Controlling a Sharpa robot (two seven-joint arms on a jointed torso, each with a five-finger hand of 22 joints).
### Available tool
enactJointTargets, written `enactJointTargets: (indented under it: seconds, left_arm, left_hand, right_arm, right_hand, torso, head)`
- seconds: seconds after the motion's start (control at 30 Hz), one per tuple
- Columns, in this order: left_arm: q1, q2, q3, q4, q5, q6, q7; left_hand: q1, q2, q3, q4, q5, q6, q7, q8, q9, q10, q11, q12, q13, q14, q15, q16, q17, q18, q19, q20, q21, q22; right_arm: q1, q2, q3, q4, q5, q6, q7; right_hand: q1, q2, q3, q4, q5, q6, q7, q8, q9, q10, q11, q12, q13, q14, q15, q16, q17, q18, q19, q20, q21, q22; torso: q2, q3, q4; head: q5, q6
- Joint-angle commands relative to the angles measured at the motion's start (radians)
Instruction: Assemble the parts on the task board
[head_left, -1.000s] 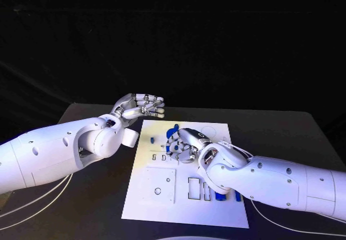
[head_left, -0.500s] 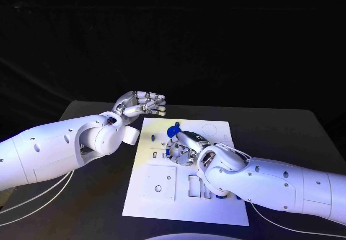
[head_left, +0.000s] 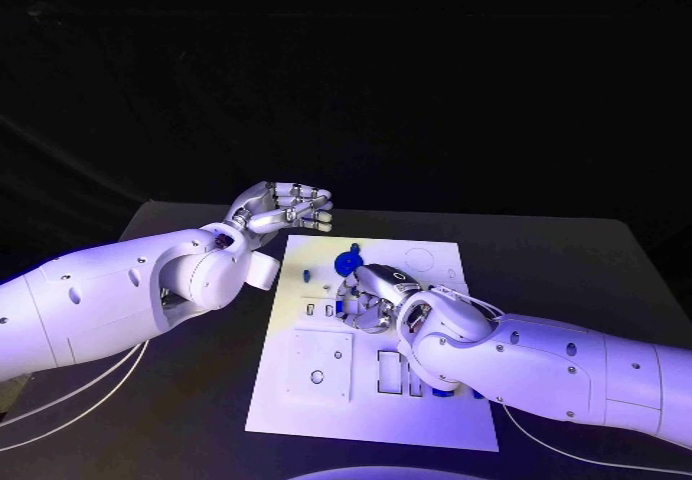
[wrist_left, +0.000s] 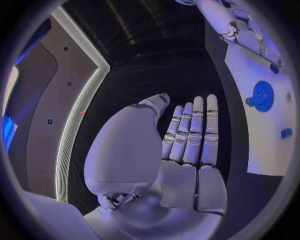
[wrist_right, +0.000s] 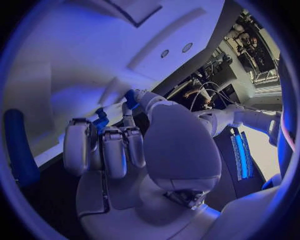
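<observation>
Hovering fingers-down over 1 task board, right hand, grip unclear; left hand empty, fingers apart

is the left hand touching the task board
Apart. In the head view the left hand hangs raised beyond the far left corner of the task board, holding nothing; the left wrist view shows dark table between its fingers and the board.

The table was dark and filled the lower part of the head view. Behind it, the top of the picture was all black.
</observation>
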Motion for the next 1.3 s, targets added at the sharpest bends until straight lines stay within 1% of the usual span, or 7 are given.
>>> enactJointTargets:
  seconds: [0.03, 0.13, 0.43, 0.63, 0.8, 0.9, 1.3]
  left_arm:
    - [0.001, 0.000, 0.001, 0.003, -0.006, 0.019, 0.003]
    - [0.001, 0.000, 0.001, 0.003, -0.006, 0.019, 0.003]
    - [0.001, -0.001, 0.001, 0.003, -0.006, 0.019, 0.002]
    - [0.001, -0.002, 0.001, 0.004, -0.007, 0.019, 0.001]
    - [0.001, -0.002, 0.001, 0.004, -0.007, 0.019, 0.001]
    - [0.001, -0.002, 0.001, 0.003, -0.007, 0.019, 0.001]
    - [0.001, -0.003, 0.001, 0.004, -0.007, 0.020, -0.001]
  left_hand:
    - [-0.009, 0.004, 0.004, 0.000, -0.006, -0.009, 0.013, -0.003, -0.001, -0.002, 0.005, -0.004, 0.001, -0.002, 0.002, -0.007, 0.002, 0.018, -0.002, -0.001, 0.006, 0.002]
    - [-0.009, 0.004, 0.004, 0.000, -0.006, -0.009, 0.013, -0.003, -0.001, -0.002, 0.005, -0.004, 0.001, -0.002, 0.002, -0.007, 0.002, 0.018, -0.002, -0.001, 0.006, 0.002]
    - [-0.009, 0.004, 0.004, 0.000, -0.006, -0.009, 0.013, -0.003, -0.001, -0.002, 0.005, -0.004, 0.001, -0.002, 0.002, -0.007, 0.002, 0.018, -0.002, -0.001, 0.006, 0.002]
    - [-0.009, 0.004, 0.004, 0.000, -0.006, -0.009, 0.013, -0.003, -0.001, -0.002, 0.005, -0.004, 0.001, -0.002, 0.002, -0.007, 0.002, 0.018, -0.002, -0.001, 0.006, 0.002]
    - [-0.009, 0.004, 0.004, 0.000, -0.006, -0.009, 0.013, -0.003, -0.001, -0.002, 0.005, -0.004, 0.001, -0.002, 0.002, -0.007, 0.002, 0.018, -0.002, -0.001, 0.006, 0.002]
    - [-0.009, 0.004, 0.004, 0.000, -0.006, -0.009, 0.013, -0.003, -0.001, -0.002, 0.005, -0.004, 0.001, -0.002, 0.002, -0.007, 0.002, 0.018, -0.002, -0.001, 0.006, 0.002]
    - [-0.009, 0.004, 0.004, 0.000, -0.006, -0.009, 0.013, -0.003, -0.001, -0.002, 0.005, -0.004, 0.001, -0.002, 0.002, -0.007, 0.002, 0.018, -0.002, -0.001, 0.006, 0.002]
  right_arm:
    - [-0.001, 0.002, -0.001, -0.004, -0.028, 0.027, -0.011]
    - [-0.001, 0.003, -0.001, -0.004, -0.032, 0.027, -0.011]
    - [-0.001, 0.005, -0.001, -0.003, -0.037, 0.026, -0.011]
    - [-0.001, 0.005, -0.001, -0.002, -0.040, 0.032, -0.014]
    - [-0.001, 0.006, -0.002, -0.002, -0.043, 0.037, -0.016]
    - [-0.001, 0.007, -0.002, -0.002, -0.046, 0.038, -0.017]
    - [-0.001, 0.007, -0.002, 0.000, -0.048, 0.030, -0.016]
  right_hand:
    - [-0.006, -0.001, 0.001, -0.003, 0.006, -0.001, 0.000, 0.002, -0.001, 0.051, -0.005, 0.000, 0.188, 0.089, -0.009, 0.004, 0.175, -0.008, 0.003, -0.001, -0.004, 0.052]
    - [-0.007, -0.003, 0.001, -0.003, 0.006, -0.002, 0.000, 0.002, -0.001, 0.050, -0.004, 0.000, 0.188, 0.089, -0.009, 0.004, 0.176, -0.008, 0.002, -0.001, -0.006, 0.051]
    - [-0.009, -0.007, 0.001, -0.005, 0.006, -0.005, 0.001, 0.001, -0.001, 0.050, -0.004, -0.001, 0.187, 0.089, -0.008, 0.004, 0.175, -0.008, 0.002, -0.001, -0.006, 0.051]
    - [-0.015, -0.015, -0.001, -0.006, 0.006, -0.008, 0.003, -0.001, -0.001, 0.049, -0.002, -0.002, 0.187, 0.089, -0.007, 0.004, 0.175, -0.008, 0.002, 0.000, -0.007, 0.051]
    - [-0.023, -0.025, -0.003, -0.006, 0.006, -0.011, 0.005, -0.001, -0.001, 0.048, -0.001, -0.004, 0.185, 0.088, -0.006, 0.003, 0.173, -0.008, 0.002, 0.000, -0.008, 0.051]
    - [-0.031, -0.038, -0.008, -0.006, 0.006, -0.016, 0.007, -0.004, -0.002, 0.045, 0.001, -0.007, 0.181, 0.088, -0.004, 0.003, 0.173, -0.007, 0.000, 0.002, -0.011, 0.049]
    - [-0.054, -0.057, -0.026, 0.002, 0.005, -0.038, 0.016, -0.015, -0.005, 0.037, 0.010, -0.018, 0.172, 0.087, 0.003, 0.002, 0.168, -0.006, -0.004, 0.007, -0.019, 0.044]
  torso:
    - [0.000, 0.0000, 0.0006]
    - [0.000, -0.0006, 0.0007]
    - [0.000, -0.0005, -0.0005]
    - [0.000, -0.0005, 0.0009]
    - [0.000, -0.0007, 0.0006]
    - [0.000, -0.0003, 0.0005]
    - [0.001, 0.0002, 0.0009]
  head:
    - [0.001, 0.000]
    - [0.001, 0.000]
    - [0.000, 0.000]
    - [-0.001, 0.001]
    - [0.000, 0.001]
    - [0.000, 0.001]
    - [-0.001, 0.002]
